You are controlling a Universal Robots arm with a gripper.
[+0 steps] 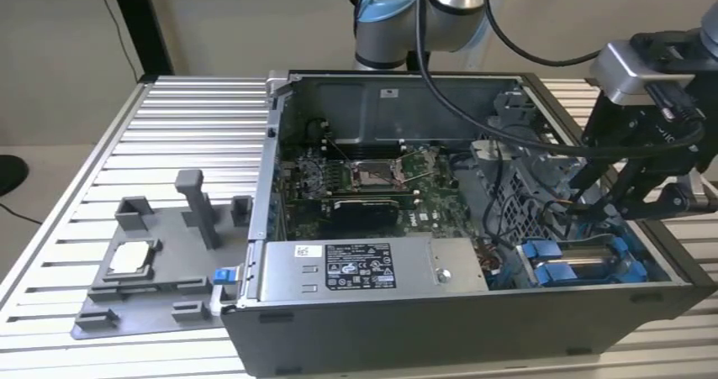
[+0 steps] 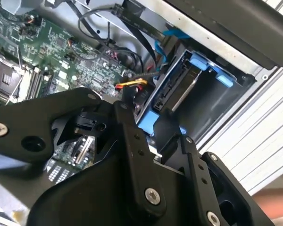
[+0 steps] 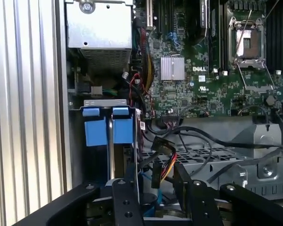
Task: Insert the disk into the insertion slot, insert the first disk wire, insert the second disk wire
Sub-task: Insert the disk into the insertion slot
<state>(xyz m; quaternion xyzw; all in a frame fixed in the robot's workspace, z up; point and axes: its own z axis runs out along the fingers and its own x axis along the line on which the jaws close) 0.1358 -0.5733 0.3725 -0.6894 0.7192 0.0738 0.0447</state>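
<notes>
Pincer is lowered inside the open case, at the corner that holds the drive bay. In both wrist views I see its two fingers standing apart with a moderate gap, so I record it as partly wide and gripping nothing that I can confirm.

A plug on a red, yellow and black wire lies in the gap between the fingers. I cannot tell whether either finger touches it. In the second wrist view the same wire runs up to the pincer tip.

The disk sits in the slot, just beyond the pincer tip. Its blue carrier tabs are level with the slot mouth, and the silver body shows between them. In the exterior view the disk lies directly below the pincer.

Loose black cables cross the perforated floor next to the pincer. The board's socket is well apart from it. The grey supply box is on the far side of the disk.

The case stands on a ribbed counter. A grey tray rests there, far from the pincer.
</notes>
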